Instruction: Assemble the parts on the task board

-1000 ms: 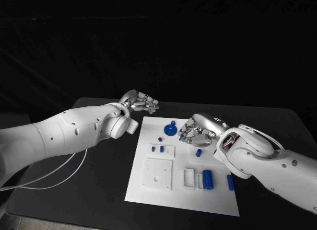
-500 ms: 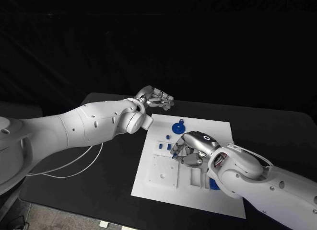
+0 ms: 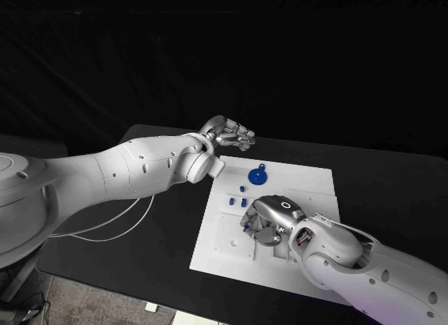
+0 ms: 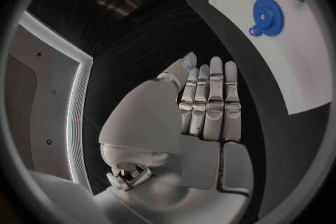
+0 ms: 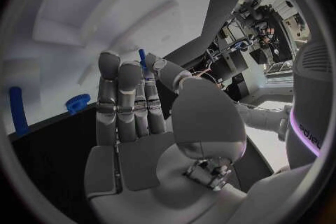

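Task board (image 3: pixel 312 179): white plate at table centre | blue gear (image 3: pixel 256 177) lay near its far edge; we judged it light, rigid, best pinched by the rim | left hand (image 3: pixel 228 133): fingers together, empty | right hand (image 3: pixel 268 218): possibly pinching a small blue part, we couldn't tell

Robot hand (image 5: pixel 143 123) over task board (image 5: pixel 119 5)

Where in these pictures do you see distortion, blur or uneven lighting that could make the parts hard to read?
Head view: the task board is brightly lit against a dark table and black background, and the blue gear reads clearly. Left wrist view: fisheye bends the board's edge into a curve. Right wrist view: the board behind the right hand looks soft and washed out.
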